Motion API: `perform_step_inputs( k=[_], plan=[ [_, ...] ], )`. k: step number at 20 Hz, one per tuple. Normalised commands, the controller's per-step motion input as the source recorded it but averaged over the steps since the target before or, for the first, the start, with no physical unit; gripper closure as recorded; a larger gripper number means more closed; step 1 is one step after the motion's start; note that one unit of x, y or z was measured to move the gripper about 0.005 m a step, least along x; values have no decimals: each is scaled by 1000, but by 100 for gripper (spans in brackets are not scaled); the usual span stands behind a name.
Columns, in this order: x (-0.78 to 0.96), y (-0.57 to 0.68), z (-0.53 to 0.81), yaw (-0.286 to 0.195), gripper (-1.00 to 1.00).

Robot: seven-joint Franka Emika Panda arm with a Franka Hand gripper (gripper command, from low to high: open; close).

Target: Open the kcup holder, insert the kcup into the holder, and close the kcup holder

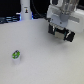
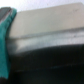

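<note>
Exterior view: a broad, pale, matte worktop [image 1: 35,60], smooth and nearly bare, filling most of the picture. Behind it, along the 12 o'clock edge, a dark, blurred backdrop with a white upright post [image 1: 24,9] at about 11 o'clock. At about 8 o'clock from the picture's centre, a small white cup-shaped pod [image 1: 16,56] with a green-patterned round top, standing upright and alone on the worktop. At about 2 o'clock, the arm's pale, blocky wrist reaching down, ending in the dark tool [image 1: 61,35], well apart from the pod and on the exterior view's right. Fingers dark and stubby, pointing down; cannot tell from this blur whether spread wide or drawn narrow, and nothing seen held between them. No black drawer unit made out in this view.

Wrist view: very blurred and close. A wide, flat, grey-beige surface [image 2: 50,25] with a dull sheen across the upper part, ending in a brighter straight edge, with a deep black band [image 2: 50,65] below it. At about 9 o'clock, a teal-green strip [image 2: 6,40] with a soft rounded edge running down the side. Cannot tell what these shapes belong to. Pod not seen here.
</note>
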Motion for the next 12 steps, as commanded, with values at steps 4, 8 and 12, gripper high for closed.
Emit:
perform_step_inputs(
  k=[4,8,12],
  plan=[
    [903,-298,217,-50,100],
    [876,-335,180,-46,100],
    [850,-369,170,-51,100]
  ],
)
